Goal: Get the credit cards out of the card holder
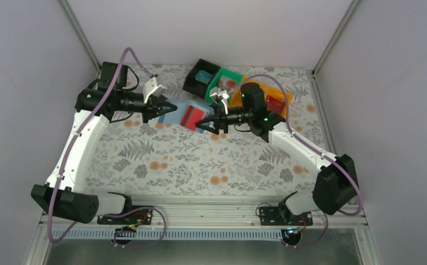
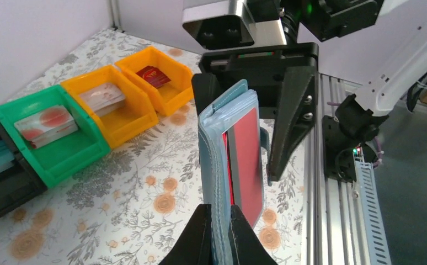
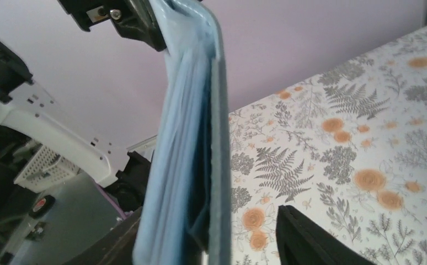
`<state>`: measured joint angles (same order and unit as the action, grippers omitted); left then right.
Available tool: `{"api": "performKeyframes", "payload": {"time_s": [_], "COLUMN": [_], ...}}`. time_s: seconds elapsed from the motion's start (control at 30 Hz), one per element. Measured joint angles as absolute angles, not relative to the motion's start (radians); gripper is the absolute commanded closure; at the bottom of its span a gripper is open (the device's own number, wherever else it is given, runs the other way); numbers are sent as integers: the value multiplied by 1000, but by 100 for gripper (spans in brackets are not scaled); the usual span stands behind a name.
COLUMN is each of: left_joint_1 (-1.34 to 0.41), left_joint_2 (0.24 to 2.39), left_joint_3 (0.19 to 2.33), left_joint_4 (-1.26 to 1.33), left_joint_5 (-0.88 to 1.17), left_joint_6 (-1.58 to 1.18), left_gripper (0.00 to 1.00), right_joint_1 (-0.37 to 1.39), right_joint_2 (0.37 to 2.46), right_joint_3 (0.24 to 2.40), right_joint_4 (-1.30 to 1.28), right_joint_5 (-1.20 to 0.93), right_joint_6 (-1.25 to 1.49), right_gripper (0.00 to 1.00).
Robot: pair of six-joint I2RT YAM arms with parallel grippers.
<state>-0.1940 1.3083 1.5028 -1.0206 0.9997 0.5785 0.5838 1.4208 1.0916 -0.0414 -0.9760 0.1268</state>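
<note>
Floral-print table [image 1: 200, 165], far centre: L gripper [image 2: 219, 216] clamped soft blue bifold card holder [image 2: 214, 143]; R gripper [image 3: 208, 227] sat unclenched astride, pre-extraction; next prob. pinch flat red card [image 2: 248, 160].

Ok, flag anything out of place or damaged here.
Nothing stands out. The wallet is held up on edge, clamped in the left gripper, with the right gripper jaws open around it. The red card sits straight in its pocket.

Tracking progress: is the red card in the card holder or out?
In: the red card sits tucked in a pocket of the card holder, which the left gripper pinches.
</note>
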Motion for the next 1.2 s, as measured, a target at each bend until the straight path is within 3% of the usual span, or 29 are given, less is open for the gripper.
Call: {"api": "performKeyframes", "payload": {"time_s": [0.1,0.27,0.3,0.33,0.4,0.43,0.47,0.73,0.97,1.2], "left_joint_1": [-195,-194,-194,-194,-194,-192,-190,-82,-75,-294], "left_joint_2": [1293,1291,1291,1291,1291,1289,1289,1336,1269,1243], "left_joint_3": [1510,1526,1528,1528,1525,1520,1513,1529,1554,1406], "left_joint_4": [-1061,-1092,-1095,-1095,-1084,-1066,-1048,-953,-912,-876], "left_joint_5": [1007,1008,1009,1009,1001,991,974,756,738,916], "left_joint_6": [596,618,618,617,603,583,564,430,430,408], "left_gripper": [98,97,92,70,36,26,24,22,35,53], "right_joint_1": [591,595,595,595,595,595,595,596,617,664], "right_joint_2": [1422,1421,1420,1420,1420,1420,1420,1549,1616,1648], "right_joint_3": [1115,1131,1132,1132,1132,1132,1132,1317,1332,1415], "right_joint_4": [-39,-46,-49,-53,-58,-67,-78,-301,-435,-487], "right_joint_5": [-996,-1011,-1011,-1010,-1010,-1007,-1002,-713,-434,-356], "right_joint_6": [127,116,115,114,114,116,120,254,340,338], "right_gripper": [94,96,96,96,96,96,96,96,96,96]}}
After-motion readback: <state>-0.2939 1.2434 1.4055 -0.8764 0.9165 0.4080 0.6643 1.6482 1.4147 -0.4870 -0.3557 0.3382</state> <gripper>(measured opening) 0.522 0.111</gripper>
